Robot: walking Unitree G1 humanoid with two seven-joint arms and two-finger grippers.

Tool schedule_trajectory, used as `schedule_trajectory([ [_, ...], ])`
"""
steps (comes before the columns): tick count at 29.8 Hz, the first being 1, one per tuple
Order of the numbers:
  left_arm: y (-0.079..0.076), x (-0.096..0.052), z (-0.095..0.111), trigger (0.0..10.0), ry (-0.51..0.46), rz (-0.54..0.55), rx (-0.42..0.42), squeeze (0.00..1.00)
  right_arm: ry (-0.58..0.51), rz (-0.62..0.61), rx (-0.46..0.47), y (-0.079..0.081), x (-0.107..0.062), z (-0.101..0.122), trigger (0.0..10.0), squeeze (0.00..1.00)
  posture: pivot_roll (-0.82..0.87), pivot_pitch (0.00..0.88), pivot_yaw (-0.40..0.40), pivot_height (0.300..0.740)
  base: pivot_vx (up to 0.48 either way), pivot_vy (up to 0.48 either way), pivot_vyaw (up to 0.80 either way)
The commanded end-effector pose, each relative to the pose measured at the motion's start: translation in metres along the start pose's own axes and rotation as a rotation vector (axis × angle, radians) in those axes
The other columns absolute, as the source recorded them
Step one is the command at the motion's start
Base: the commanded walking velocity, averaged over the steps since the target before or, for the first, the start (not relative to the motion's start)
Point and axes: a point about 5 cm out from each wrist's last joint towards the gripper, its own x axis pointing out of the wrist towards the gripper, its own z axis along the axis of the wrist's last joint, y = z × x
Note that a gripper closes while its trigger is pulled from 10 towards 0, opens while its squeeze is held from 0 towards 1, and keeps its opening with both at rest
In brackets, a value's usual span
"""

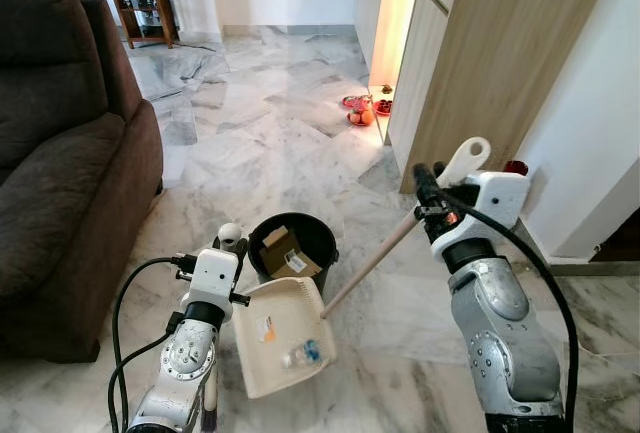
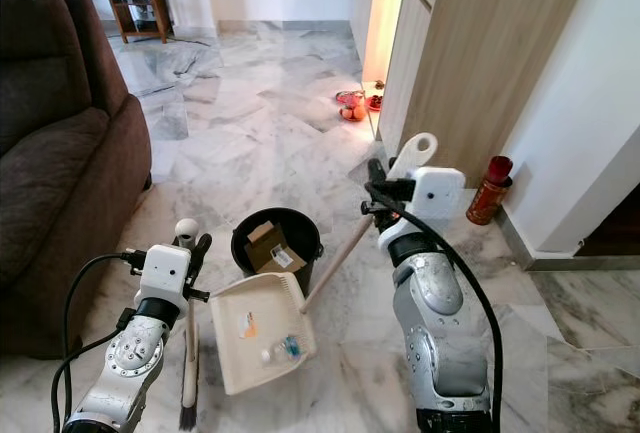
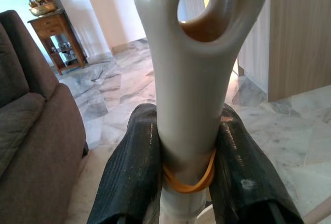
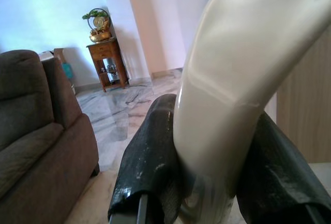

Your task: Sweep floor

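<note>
The left gripper [image 3: 189, 175] is clamping the cream handle of the broom [image 2: 187, 353]; both fingers [image 3: 132, 172] are pressing against opposite sides of the shaft, just above a yellow rubber band [image 3: 189, 182] that is wrapping it. The handle's looped end is projecting beyond the fingertips. Below the fingers, the shaft is hanging down to dark bristles that are resting near the marble floor [image 1: 270, 113].

The right gripper [image 4: 217, 182] is pinching the pale grip of the dustpan handle [image 1: 375, 258], with one finger [image 4: 150, 167] on each side. From the fingers, the long handle is slanting down toward the dustpan [image 1: 285, 338], which is lying tilted between the two arms, with its far edge just beside the rim of the black bin [image 1: 318, 238]. Small pieces of litter [image 1: 303, 354] are sitting in the tray of the pan. The bin is holding cardboard scraps [image 1: 283, 251].

A brown sofa [image 1: 60, 153] is standing beside the left arm. A wooden cabinet [image 1: 490, 43] is standing beyond the right gripper, with a red canister [image 2: 488, 189] next to it.
</note>
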Motion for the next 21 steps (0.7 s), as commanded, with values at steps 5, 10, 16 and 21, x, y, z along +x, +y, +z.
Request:
schedule_trajectory([
  [5, 0.002, 0.005, 0.008, 10.0, -0.052, 0.004, 0.02, 0.0, -0.141, 0.006, 0.036, 0.007, 0.007, 0.032, 10.0, 0.0, 0.08, 0.0, 0.001, 0.74, 0.0, 0.0, 0.0],
  [10, 0.002, 0.005, 0.008, 10.0, -0.052, 0.002, 0.02, 0.0, -0.162, 0.0, 0.044, 0.007, 0.009, 0.038, 10.0, 0.0, 0.08, 0.0, 0.002, 0.74, 0.0, 0.0, 0.0],
  [16, 0.002, 0.004, 0.008, 10.0, -0.052, 0.0, 0.019, 0.0, -0.188, -0.008, 0.043, 0.006, 0.011, 0.045, 10.0, 0.0, 0.08, 0.0, 0.001, 0.74, 0.0, 0.0, 0.0],
  [21, 0.001, 0.004, 0.008, 10.0, -0.05, 0.001, 0.02, 0.0, -0.217, -0.04, 0.043, 0.003, 0.013, 0.05, 10.0, 0.0, 0.08, 0.0, 0.001, 0.74, 0.0, 0.0, 0.0],
])
